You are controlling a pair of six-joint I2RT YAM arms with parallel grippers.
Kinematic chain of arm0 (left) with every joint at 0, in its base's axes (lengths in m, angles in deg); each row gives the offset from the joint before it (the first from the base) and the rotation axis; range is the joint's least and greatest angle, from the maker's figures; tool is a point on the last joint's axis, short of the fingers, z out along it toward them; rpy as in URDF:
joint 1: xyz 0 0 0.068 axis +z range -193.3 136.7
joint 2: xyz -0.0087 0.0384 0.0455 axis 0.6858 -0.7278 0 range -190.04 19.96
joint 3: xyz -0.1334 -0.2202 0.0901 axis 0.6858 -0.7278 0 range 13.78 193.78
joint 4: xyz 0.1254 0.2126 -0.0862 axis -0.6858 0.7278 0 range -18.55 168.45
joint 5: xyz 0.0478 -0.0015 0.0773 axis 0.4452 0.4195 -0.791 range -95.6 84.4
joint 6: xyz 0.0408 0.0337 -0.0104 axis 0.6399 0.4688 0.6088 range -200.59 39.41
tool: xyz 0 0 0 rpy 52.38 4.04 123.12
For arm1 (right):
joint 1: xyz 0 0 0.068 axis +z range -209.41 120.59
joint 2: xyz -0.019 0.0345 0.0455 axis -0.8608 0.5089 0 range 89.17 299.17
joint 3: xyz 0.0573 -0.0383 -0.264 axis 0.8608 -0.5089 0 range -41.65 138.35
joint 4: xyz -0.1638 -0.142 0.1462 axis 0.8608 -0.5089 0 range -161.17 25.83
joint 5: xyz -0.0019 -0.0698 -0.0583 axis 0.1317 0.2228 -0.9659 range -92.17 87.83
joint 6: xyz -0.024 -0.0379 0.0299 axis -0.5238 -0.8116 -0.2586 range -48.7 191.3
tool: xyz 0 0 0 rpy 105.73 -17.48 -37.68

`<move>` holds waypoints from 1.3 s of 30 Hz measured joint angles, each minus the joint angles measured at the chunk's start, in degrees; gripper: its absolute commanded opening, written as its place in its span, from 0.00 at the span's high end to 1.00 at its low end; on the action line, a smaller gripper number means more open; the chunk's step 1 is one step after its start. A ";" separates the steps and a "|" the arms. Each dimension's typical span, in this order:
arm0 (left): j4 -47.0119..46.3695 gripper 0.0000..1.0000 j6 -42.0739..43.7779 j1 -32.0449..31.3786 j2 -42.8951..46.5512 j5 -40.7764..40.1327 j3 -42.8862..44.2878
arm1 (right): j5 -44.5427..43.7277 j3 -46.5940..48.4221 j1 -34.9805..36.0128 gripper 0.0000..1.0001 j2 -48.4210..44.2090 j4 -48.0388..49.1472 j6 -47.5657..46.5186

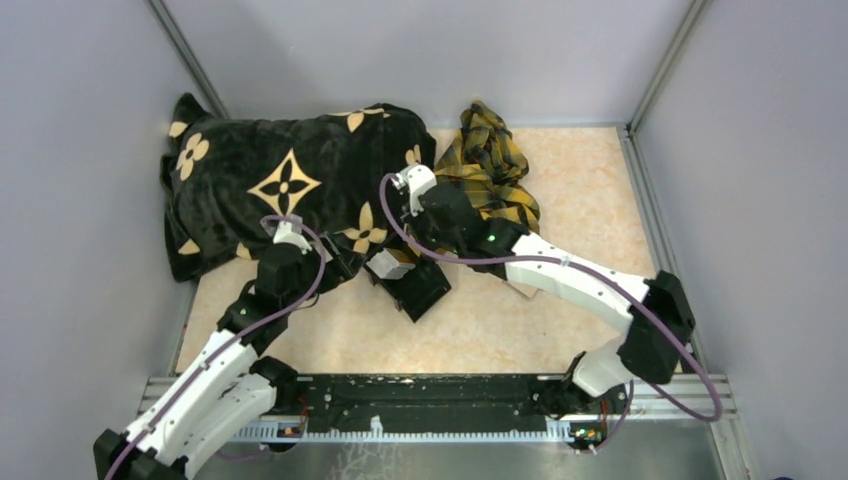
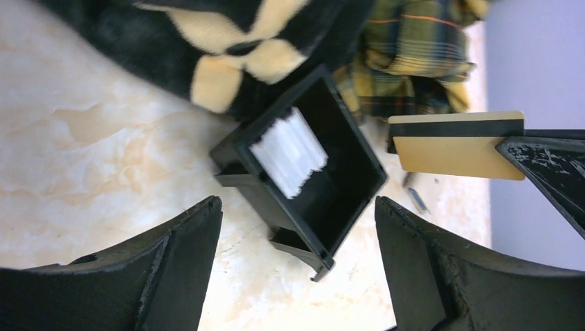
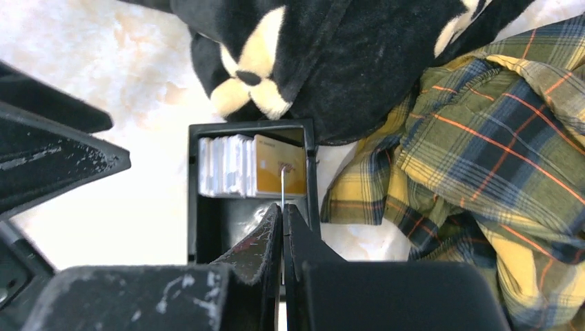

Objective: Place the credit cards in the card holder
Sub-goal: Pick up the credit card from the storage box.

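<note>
My right gripper (image 3: 283,207) is shut on a gold card with a black stripe (image 2: 455,148), seen edge-on in its own view (image 3: 282,183). It holds the card above a black open tray (image 3: 248,124). The tray holds a stack of white cards (image 3: 224,165) and a gold card (image 3: 272,169). In the top view the right gripper (image 1: 408,252) is over the tray (image 1: 430,292). My left gripper (image 2: 296,201) is open and empty, just left of the tray (image 2: 355,127), as the top view (image 1: 338,266) also shows. The tan card holder is partly in view under my right arm, right of the tray.
A black blanket with cream flowers (image 1: 280,180) lies at the back left, touching the tray's far side. A yellow plaid cloth (image 1: 495,165) is bunched at the back middle. Grey walls close in both sides and the back.
</note>
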 measured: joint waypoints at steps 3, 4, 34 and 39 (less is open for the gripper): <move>-1.53 0.10 3.91 -0.04 4.35 4.24 0.04 | 1.95 -0.04 0.00 1.00 -4.74 -2.95 1.05; -2.43 0.10 5.18 -0.09 5.70 6.10 0.04 | 2.91 -0.20 0.00 1.00 -6.51 -3.69 1.60; -21.35 0.21 19.17 -4.85 -4.98 47.84 0.94 | 35.23 -14.40 -6.84 1.00 -24.24 -3.89 17.20; -21.79 0.26 20.96 -6.54 -9.44 48.68 2.08 | 39.23 -14.82 -8.11 1.00 -21.62 -1.33 17.64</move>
